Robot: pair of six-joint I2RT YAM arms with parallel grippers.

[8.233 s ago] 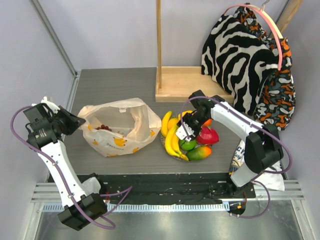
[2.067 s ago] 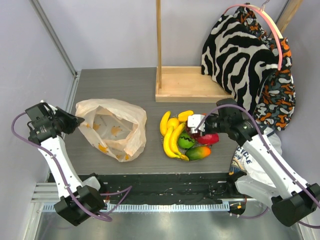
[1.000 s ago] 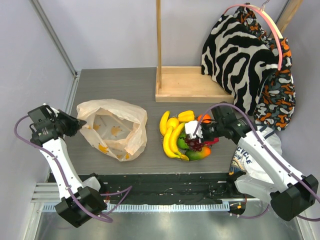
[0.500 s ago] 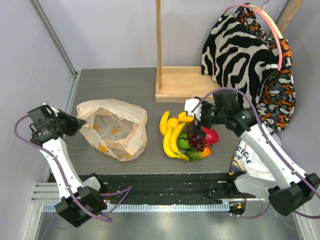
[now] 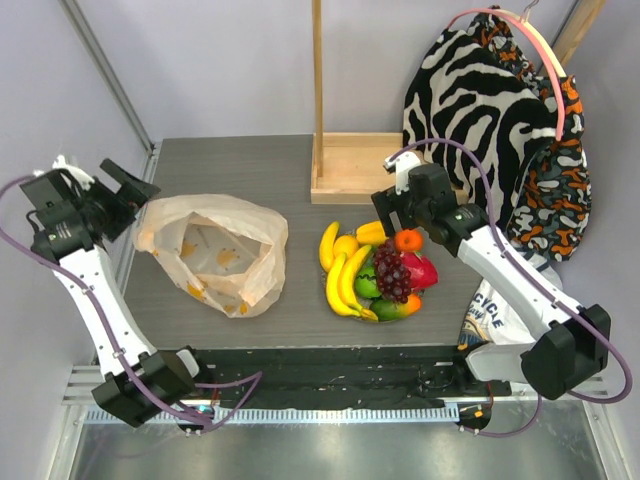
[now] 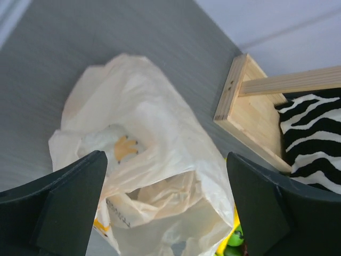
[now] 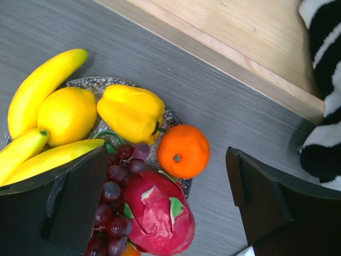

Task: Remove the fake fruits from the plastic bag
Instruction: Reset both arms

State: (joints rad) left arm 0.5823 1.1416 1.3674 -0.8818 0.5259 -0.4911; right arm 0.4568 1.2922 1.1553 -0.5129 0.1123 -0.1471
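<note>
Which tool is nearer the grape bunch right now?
Right. The right tool hangs open just beyond the grape bunch; the left tool, also open, is away on the other side of the plastic bag.

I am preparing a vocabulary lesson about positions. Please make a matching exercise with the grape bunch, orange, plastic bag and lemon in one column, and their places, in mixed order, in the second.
Column one
1. grape bunch
2. orange
3. plastic bag
4. lemon

Column two
a. lying alone, left of the plate
b. between a banana and the yellow pepper
c. on top of the pile, against the red fruit
d. on the plate's rim, right of the yellow pepper

Pairs: 1-c, 2-d, 3-a, 4-b
</note>
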